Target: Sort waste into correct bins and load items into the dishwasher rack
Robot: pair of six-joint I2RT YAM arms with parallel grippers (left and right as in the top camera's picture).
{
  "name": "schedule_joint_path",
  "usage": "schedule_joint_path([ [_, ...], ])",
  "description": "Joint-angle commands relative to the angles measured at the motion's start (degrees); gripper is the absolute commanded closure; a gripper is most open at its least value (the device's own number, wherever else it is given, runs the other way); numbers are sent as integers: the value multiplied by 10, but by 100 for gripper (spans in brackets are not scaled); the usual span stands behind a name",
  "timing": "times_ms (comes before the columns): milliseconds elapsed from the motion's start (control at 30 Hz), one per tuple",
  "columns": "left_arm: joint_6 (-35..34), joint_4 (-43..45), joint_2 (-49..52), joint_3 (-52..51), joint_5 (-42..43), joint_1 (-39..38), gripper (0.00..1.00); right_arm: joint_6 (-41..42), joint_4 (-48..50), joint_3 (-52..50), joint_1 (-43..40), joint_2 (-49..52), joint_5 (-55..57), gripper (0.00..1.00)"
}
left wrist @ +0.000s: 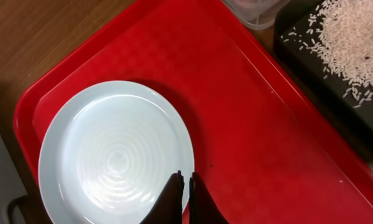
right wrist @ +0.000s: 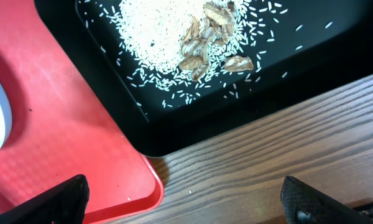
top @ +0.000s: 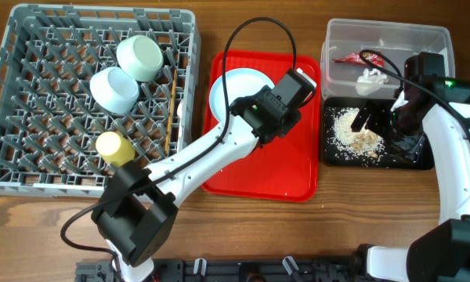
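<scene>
Left tool point(left wrist: 186, 180) sits closest to its wrist cam: fingers pressed together, nothing betw them, tips over the near rim of the white plate point(left wrist: 112, 155). Well above it, not touching. Far left, rack point(top: 8, 94) already has green bowl point(top: 139, 57), blue bowl point(top: 113, 88), yellow cup point(top: 113, 147) & chopstick point(top: 171, 110). Plate lies flat on red tray point(left wrist: 248, 112), mid worktop, not yet racked. Right of that, black tray point(right wrist: 193, 134) holds rice point(right wrist: 155, 31) w/ brown scraps point(right wrist: 205, 37). Clear tub point(top: 345, 35) behind it has wrapper point(top: 351, 59) & tissue point(top: 370, 77). Right tool point(right wrist: 186, 199) is spread wide, empty, above black tray.

Risk, imo: closed tips could shove the plate across the glossy tray instead of getting under its rim, and a thin-rim pinch may slip en route to rack. Overhead shows rack load & tub contents, but the arm hides left tips; left wrist cam shows them. Right wrist cam best resolves the scraps in the rice.
</scene>
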Motion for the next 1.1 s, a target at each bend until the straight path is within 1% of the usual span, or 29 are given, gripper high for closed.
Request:
schedule_joint_path([
  [0, -7, -23, -5, 8, 29, 5, 96, -4, -2, 11, -1, -10, -9, 0],
  [100, 2, -47, 9, 7, 29, 6, 95, -4, -3, 11, -1, -10, -9, 0],
  [133, 2, -53, 17, 7, 29, 8, 87, -3, -3, 11, -1, -10, -9, 0],
  [167, 2, -56, 22, 7, 29, 9, 75, -4, -3, 11, -1, -10, -8, 0],
  [200, 2, -59, 28, 7, 28, 11, 39, -4, -3, 11, -1, -10, -9, 0],
  [233, 2, -60, 34, 7, 28, 13, 23, -4, -3, 11, -1, -10, -9, 0],
  [267, 2, -61, 41, 7, 28, 14, 15, -4, -3, 11, -1, -10, -9, 0],
  [300, 1, -61, 47, 7, 29, 17, 2, -4, -3, 11, -1, -10, -8, 0],
  [333, 1, -61, 53, 7, 29, 20, 0, -4, -3, 11, -1, -10, -8, 0],
  [600, 2, -46, 97, 7, 29, 69, 0, -4, -3, 11, -1, -10, -9, 1],
  [667, 14, -47, 109, 7, 34, 83, 7, -3, -3, 11, -1, -10, -8, 0],
  [733, 30, -51, 122, 7, 35, 93, 19, -4, -3, 11, -1, -10, -8, 0],
  [800, 33, -55, 136, 7, 35, 95, 29, -4, -3, 11, -1, -10, -9, 0],
  [833, 33, -58, 143, 7, 35, 94, 33, -4, -2, 11, -1, -10, -8, 0],
  [867, 33, -61, 149, 7, 38, 91, 40, -4, -2, 11, -1, -10, -8, 0],
  [900, 32, -66, 158, 7, 54, 85, 45, -3, -1, 11, -1, -10, -9, 0],
  [1000, 32, -68, 175, 7, 59, 67, 49, -3, 2, 11, -1, -10, -9, 1],
  [1067, 32, -68, 186, 7, 58, 53, 49, -4, 2, 11, -1, -10, -8, 0],
])
